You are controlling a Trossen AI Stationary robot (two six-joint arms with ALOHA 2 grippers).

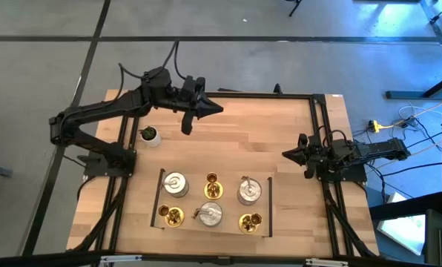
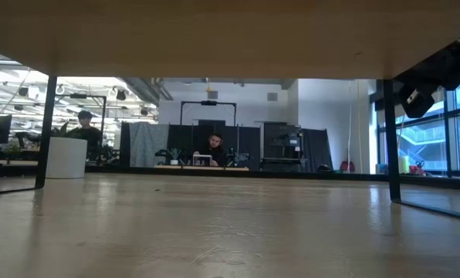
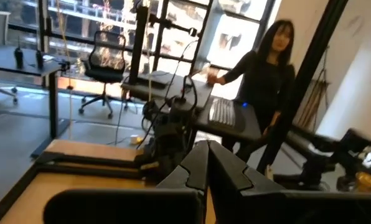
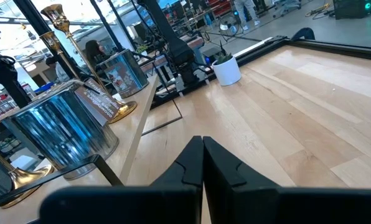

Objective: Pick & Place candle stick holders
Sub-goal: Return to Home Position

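Observation:
Six candle stick holders stand on a light wooden board (image 1: 231,206) near the table's near edge. Three are squat and silver (image 1: 175,184) (image 1: 249,190) (image 1: 210,214), three are gold with slim stems (image 1: 213,187) (image 1: 171,216) (image 1: 251,222). The right wrist view shows two silver ones (image 4: 64,130) and some gold ones (image 4: 73,50). My left gripper (image 1: 213,109) is shut and empty, raised over the table's far part; it also shows in its wrist view (image 3: 207,155). My right gripper (image 1: 288,154) is shut and empty at the table's right side, level with the board's far edge (image 4: 202,149).
A small plant in a white pot (image 1: 150,136) stands on the table's left part, also in the right wrist view (image 4: 226,68). Dark frame rails run along the table's sides (image 1: 314,126). A person (image 3: 266,81) stands beyond the table; others sit in the room (image 2: 212,150).

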